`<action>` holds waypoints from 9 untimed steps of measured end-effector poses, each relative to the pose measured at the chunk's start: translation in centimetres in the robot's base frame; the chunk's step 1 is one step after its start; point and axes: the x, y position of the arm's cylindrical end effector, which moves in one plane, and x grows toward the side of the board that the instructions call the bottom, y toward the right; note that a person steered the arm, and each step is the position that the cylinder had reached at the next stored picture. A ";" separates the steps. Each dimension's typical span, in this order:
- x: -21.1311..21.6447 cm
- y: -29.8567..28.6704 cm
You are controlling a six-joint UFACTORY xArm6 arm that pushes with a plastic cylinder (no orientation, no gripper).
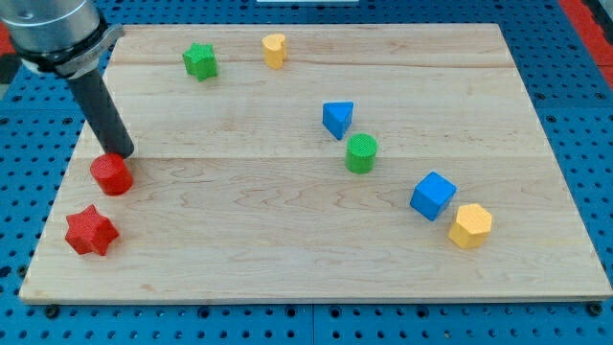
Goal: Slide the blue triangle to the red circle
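At the view's left, a red star (91,231) is seen near the wooden board's (287,259) bottom edge. Just above it sits the red circle (111,174), touched at its top by my tip (121,153); no jaws are fitted, only a bare rod. The blue triangle (337,119) is found well apart, right of centre, with a green cylinder (361,153) just below-right.

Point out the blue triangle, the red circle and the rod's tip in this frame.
blue triangle (337,119): camera view, on its top face.
red circle (111,174): camera view, on its top face.
my tip (123,153): camera view, rod's very end, just above the red circle.
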 end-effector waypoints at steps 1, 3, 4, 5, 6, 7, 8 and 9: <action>2.0 -0.4; -3.0 0.1; -6.7 2.6; -9.1 8.4; -11.0 15.2; -12.2 21.6; -12.3 27.1; -11.6 30.5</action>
